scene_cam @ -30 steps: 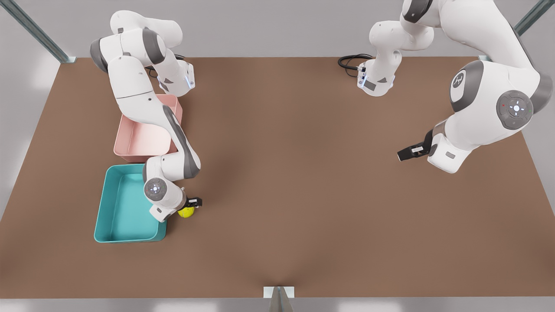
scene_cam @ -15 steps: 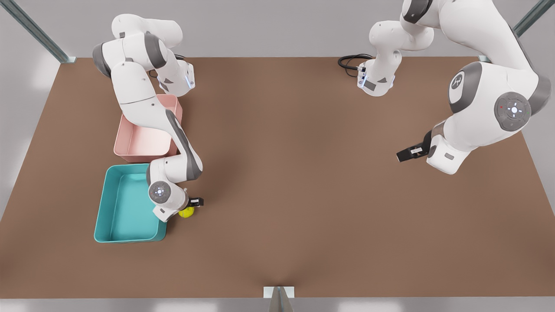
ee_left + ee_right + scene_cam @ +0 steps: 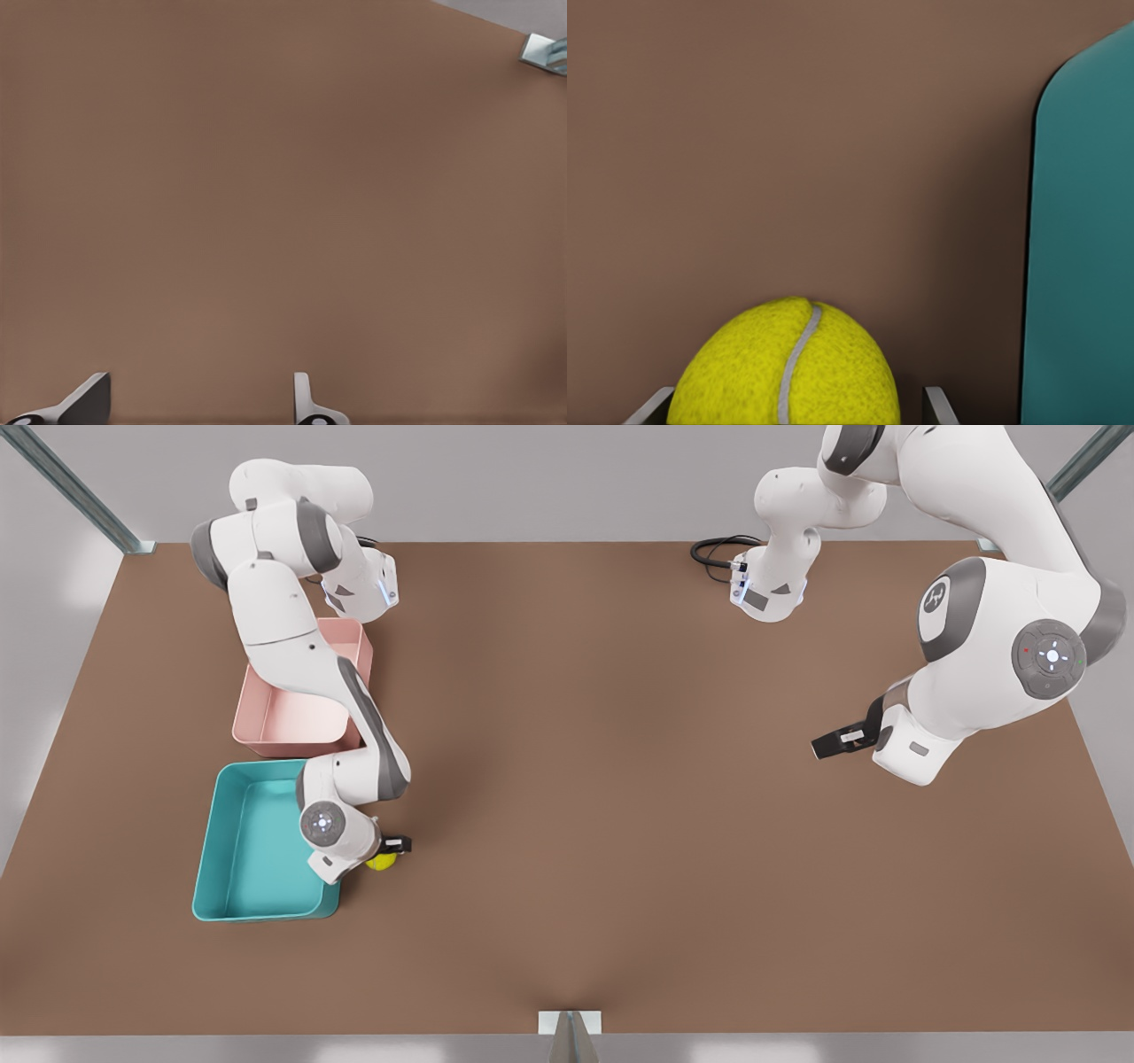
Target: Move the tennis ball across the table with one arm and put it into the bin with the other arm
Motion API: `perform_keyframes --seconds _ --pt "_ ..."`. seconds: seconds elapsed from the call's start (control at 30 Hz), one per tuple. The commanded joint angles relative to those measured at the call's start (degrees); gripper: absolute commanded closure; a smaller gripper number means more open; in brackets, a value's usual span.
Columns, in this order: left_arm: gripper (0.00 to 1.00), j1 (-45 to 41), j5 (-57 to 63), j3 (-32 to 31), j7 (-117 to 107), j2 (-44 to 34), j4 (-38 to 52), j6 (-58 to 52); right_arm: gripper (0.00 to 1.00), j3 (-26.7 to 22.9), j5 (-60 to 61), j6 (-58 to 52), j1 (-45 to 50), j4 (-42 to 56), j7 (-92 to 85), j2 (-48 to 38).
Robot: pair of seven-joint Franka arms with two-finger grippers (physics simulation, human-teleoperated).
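The tennis ball rests on the brown table just beside the teal bin, on the side toward the front view's right. My right gripper hangs over the ball, open. In the right wrist view the ball sits between the two fingertips, a small gap showing on one side, with the bin's wall close by. My left gripper waits far off at the front view's right, open over bare table with nothing between its fingers.
A pink tub stands directly behind the teal bin, partly covered by the right arm. A black cable lies at the left arm's base at the back edge. Metal frame posts stand at the table's corners and front middle.
The right arm's wrist has shifted slightly over the ball and covers more of it. The ball has stayed in place. The left arm has barely moved.
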Motion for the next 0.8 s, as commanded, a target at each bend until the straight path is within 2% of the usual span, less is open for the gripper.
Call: perform_keyframes --seconds 0.0,0.1,0.17,0.27,0.57,0.77 --pt "0.00 0.00 -0.03 -0.02 0.92 -0.08 0.03 -0.07 0.00 -0.07 0.15 1.06 -0.01 0.04 0.08 0.09" --pt "0.00 0.00 0.06 -0.02 0.92 -0.08 0.03 -0.07 0.02 0.11 0.15 1.06 -0.01 0.04 0.08 0.09" --pt "0.00 0.00 -0.03 -0.02 0.83 -0.08 0.03 -0.08 0.21 0.11 0.15 1.14 -0.01 0.04 0.08 0.35" --pt "0.00 0.00 -0.03 -0.10 0.83 -0.08 0.03 -0.25 0.24 0.11 0.23 1.15 -0.10 0.12 0.08 0.35" --pt "0.00 0.09 -0.03 -0.10 0.92 -0.08 0.03 -0.25 0.24 0.11 0.76 1.50 0.08 1.00 0.08 0.17" --pt "0.00 0.09 -0.03 -0.10 0.92 -0.08 0.03 -0.25 0.24 0.64 0.67 1.41 0.17 3.03 -0.18 -4.39"
